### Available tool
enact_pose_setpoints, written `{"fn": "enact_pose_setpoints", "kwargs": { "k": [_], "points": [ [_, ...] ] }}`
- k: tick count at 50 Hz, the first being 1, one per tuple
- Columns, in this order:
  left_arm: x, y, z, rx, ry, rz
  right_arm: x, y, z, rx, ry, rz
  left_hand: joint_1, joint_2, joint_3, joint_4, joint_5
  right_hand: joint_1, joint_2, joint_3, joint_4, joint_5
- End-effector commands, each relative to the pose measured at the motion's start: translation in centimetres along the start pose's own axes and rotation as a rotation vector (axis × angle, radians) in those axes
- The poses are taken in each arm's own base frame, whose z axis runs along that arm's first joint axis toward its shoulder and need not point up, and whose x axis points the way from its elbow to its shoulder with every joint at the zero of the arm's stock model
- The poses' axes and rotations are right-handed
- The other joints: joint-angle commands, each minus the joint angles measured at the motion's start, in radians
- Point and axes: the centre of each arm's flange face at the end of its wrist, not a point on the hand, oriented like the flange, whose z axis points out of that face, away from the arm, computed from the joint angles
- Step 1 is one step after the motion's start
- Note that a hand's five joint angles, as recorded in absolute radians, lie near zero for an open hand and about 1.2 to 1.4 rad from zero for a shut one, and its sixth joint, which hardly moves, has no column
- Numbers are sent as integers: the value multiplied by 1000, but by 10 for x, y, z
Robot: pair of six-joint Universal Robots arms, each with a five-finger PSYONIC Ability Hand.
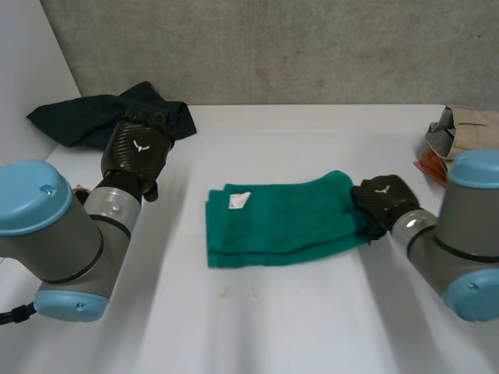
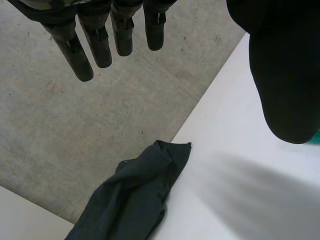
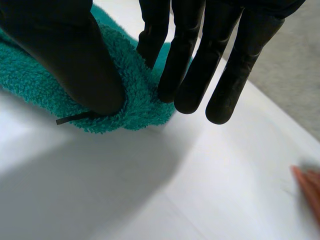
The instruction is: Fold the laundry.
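A green towel (image 1: pixel 281 222) lies folded in the middle of the white table (image 1: pixel 273 327), a white label (image 1: pixel 239 199) showing near its left end. My right hand (image 1: pixel 382 201) is at the towel's right edge. In the right wrist view the thumb and one finger of that hand (image 3: pixel 190 60) pinch a raised fold of the towel (image 3: pixel 137 100); the other fingers hang straight beside it. My left hand (image 1: pixel 139 148) hovers over the table's left part, well away from the towel. Its fingers (image 2: pixel 100 45) are straight and spread, holding nothing.
A dark navy cloth (image 1: pixel 86 117) lies crumpled at the table's far left corner, beyond the left hand's fingertips (image 2: pixel 130 200). A beige cloth pile (image 1: pixel 468 125) with something orange (image 1: pixel 429 165) beneath sits at the right edge. A grey wall stands behind.
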Motion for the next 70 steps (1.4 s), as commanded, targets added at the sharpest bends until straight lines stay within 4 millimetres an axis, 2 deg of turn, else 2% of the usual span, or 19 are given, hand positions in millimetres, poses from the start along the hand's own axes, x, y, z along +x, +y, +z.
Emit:
{"fn": "enact_pose_setpoints", "kwargs": {
  "k": [1, 5, 8, 11, 13, 16, 21, 22, 26, 27, 31, 33, 38, 46, 49, 55, 61, 66, 70],
  "points": [
    [-1, -2, -5, 0, 0, -3, 19, 2, -25, -65, 51, -197, -17, -32, -38, -29, -48, 472, 225, 211, 208, 256],
    [1, -2, -7, -3, 6, -3, 26, -8, -24, -28, 94, -324, -17, -32, -38, -29, -48, 472, 225, 211, 208, 256],
    [5, -6, -9, 10, 16, -10, 12, -27, -19, 91, 89, -399, -17, -32, -38, -29, -48, 472, 225, 211, 208, 256],
    [8, -11, -10, 23, 24, -22, -34, -57, -26, 302, -10, -452, -17, -32, -38, -29, -48, 472, 225, 211, 208, 256],
    [10, -16, -10, 39, 29, -45, -62, -67, -32, 405, -90, -471, -17, -32, -38, -29, -48, 472, 225, 211, 208, 256],
    [11, -23, -9, 62, 28, -78, -105, -63, -37, 516, -248, -486, -17, -32, -38, -29, -48, 472, 225, 211, 208, 256],
    [10, -35, -5, 93, 22, -133, -141, -47, -37, 529, -376, -500, -17, -32, -38, -29, -48, 472, 225, 211, 208, 256],
    [10, -36, -4, 95, 23, -142, -144, -46, -35, 518, -373, -496, -17, -32, -38, -29, -48, 224, -24, -38, -41, 7],
    [14, -47, -4, 105, 31, -187, -131, -52, -28, 451, -267, -410, -17, -32, -38, -29, -48, -713, -961, -975, -978, -930],
    [17, -52, -3, 100, 40, -213, -126, -53, -27, 424, -233, -362, -17, -32, -38, -29, -48, -749, -997, -1010, -1014, -966],
    [25, -58, -1, 98, 68, -253, -100, -66, -31, 375, -144, -117, -17, -32, -38, -29, -48, -749, -997, -1010, -1014, -966],
    [33, -63, -2, 94, 97, -296, -72, -79, -36, 380, -121, 41, -17, -32, -38, -29, -48, -749, -997, -1010, -1014, -966],
    [57, -67, -7, 54, 185, -398, -38, -75, -37, 251, -130, 256, -16, -31, -37, -28, -47, -749, -997, -1010, -1014, -966],
    [121, -49, -13, -86, 346, -436, -37, -44, -12, 4, -178, 327, -4, -19, -25, -17, -35, -749, -997, -1010, -1014, -966],
    [139, -30, -12, -170, 366, -406, -41, -38, -3, -33, -198, 324, 10, -5, -11, -2, -21, -749, -997, -1010, -1014, -966],
    [144, -2, -13, -298, 284, -309, -57, -25, 12, -57, -277, 305, 16, 1, -5, 4, -15, -749, -997, -1010, -1014, -966],
    [144, 4, -19, -308, 300, -162, -62, -14, 22, -72, -279, 192, 10, -5, -10, -2, -21, -749, -997, -1010, -1014, -966],
    [142, -2, -21, -285, 307, -144, -57, -21, 21, -47, -255, 125, 2, -13, -19, -11, -29, -749, -997, -1010, -1014, -966],
    [118, -34, -17, -201, 263, -178, -45, -48, 3, 31, -220, 123, -1, -16, -22, -14, -32, -749, -997, -1010, -1014, -966]
  ]
}}
